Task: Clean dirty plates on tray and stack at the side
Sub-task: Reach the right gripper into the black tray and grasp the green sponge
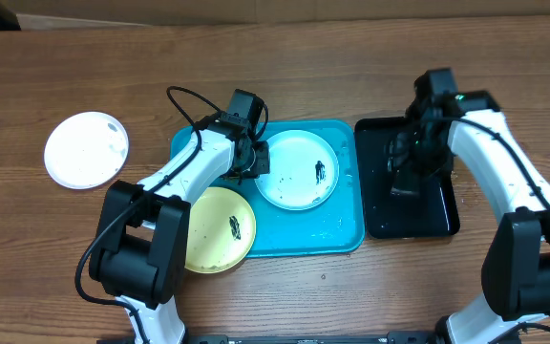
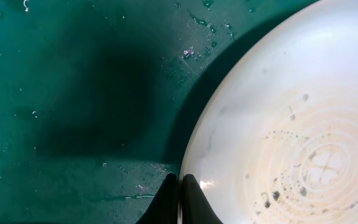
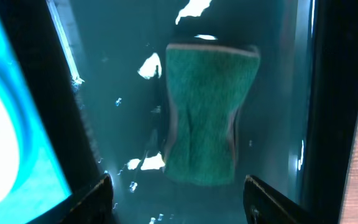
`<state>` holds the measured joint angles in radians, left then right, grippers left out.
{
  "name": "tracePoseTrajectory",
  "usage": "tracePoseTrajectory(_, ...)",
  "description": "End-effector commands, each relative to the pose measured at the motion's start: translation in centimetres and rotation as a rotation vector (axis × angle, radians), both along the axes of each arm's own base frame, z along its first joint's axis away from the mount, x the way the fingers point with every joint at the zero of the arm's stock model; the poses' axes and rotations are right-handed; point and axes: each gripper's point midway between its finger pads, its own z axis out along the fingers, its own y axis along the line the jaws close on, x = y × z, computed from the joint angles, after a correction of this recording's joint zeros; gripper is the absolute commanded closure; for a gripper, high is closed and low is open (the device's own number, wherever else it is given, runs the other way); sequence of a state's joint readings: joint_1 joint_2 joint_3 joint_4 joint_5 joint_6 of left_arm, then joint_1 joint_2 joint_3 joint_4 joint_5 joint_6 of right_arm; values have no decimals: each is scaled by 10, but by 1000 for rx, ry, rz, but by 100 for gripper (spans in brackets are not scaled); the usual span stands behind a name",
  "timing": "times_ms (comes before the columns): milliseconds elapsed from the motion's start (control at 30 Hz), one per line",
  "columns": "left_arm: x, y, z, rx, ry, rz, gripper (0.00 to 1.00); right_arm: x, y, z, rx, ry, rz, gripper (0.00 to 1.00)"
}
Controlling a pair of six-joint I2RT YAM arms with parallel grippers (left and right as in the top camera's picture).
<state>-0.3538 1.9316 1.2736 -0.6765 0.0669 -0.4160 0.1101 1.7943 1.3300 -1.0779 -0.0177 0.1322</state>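
Observation:
A white plate (image 1: pixel 297 169) with a dark smear lies on the turquoise tray (image 1: pixel 337 229). My left gripper (image 1: pixel 255 159) is at its left rim. In the left wrist view the gripper (image 2: pixel 180 186) is shut on that rim, one finger over the plate (image 2: pixel 291 124) and one on the tray (image 2: pixel 73 93) side. A yellow-green plate (image 1: pixel 220 229) with a smear overhangs the tray's front left corner. A white plate (image 1: pixel 86 150) sits on the table at far left. My right gripper (image 3: pixel 182 199) is open just short of a green sponge (image 3: pixel 207 118).
The sponge lies in a wet glossy black tray (image 1: pixel 437 215) right of the turquoise one, and my right arm (image 1: pixel 485 143) reaches over it. The table is brown wood. Water drops dot the turquoise tray.

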Motion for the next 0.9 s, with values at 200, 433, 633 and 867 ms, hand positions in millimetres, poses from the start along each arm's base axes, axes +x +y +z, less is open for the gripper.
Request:
tracePoseTrajectory(200, -4, 0, -6, 16, 14, -17, 96, 11, -11, -26, -58, -92, -17, 33)
tracePoseTrajectory(433, -4, 0, -6, 17, 14, -17, 96, 11, -11, -40, -55, -115, -18, 45)
tracePoseTrajectory(633, -4, 0, -6, 16, 14, -17, 96, 10, -11, -46, -53, -127, -19, 50)
tracePoseTrajectory(867, -4, 0, -6, 17, 14, -17, 96, 12, -11, -46, -53, -133, -19, 51)
